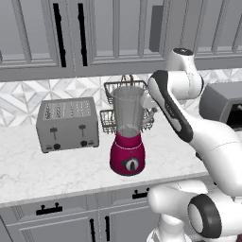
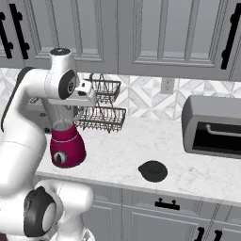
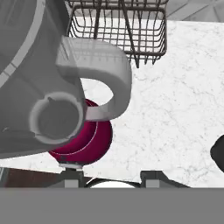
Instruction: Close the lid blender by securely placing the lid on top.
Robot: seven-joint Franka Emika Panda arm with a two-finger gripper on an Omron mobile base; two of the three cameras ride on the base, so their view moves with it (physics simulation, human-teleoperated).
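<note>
The blender stands upright on the marble table, its magenta base and black dial near the front edge and its clear grey jar open at the top, with no cap on it. The lid lies flat on the table well apart from the blender, off toward the dark oven-like box, close to the front edge; from my hand camera I catch just its dark edge at the right side of the picture.

My claw hangs beside the blender's jar on the handle side, about level with the jar's top, and looks down along it: I see the jar's curved handle, the magenta base beneath and bare marble beyond. My two fingertips stand apart with nothing between them, so the claw is released and empty.

Behind the blender sits a two-tier wire rack against the patterned tile wall. On the far side of the blender from the lid stands a boxy silver toaster, just beside the blender and set a little further back. Grey cabinets with black handles hang above the blender, and grey drawers run below the table's edge.
</note>
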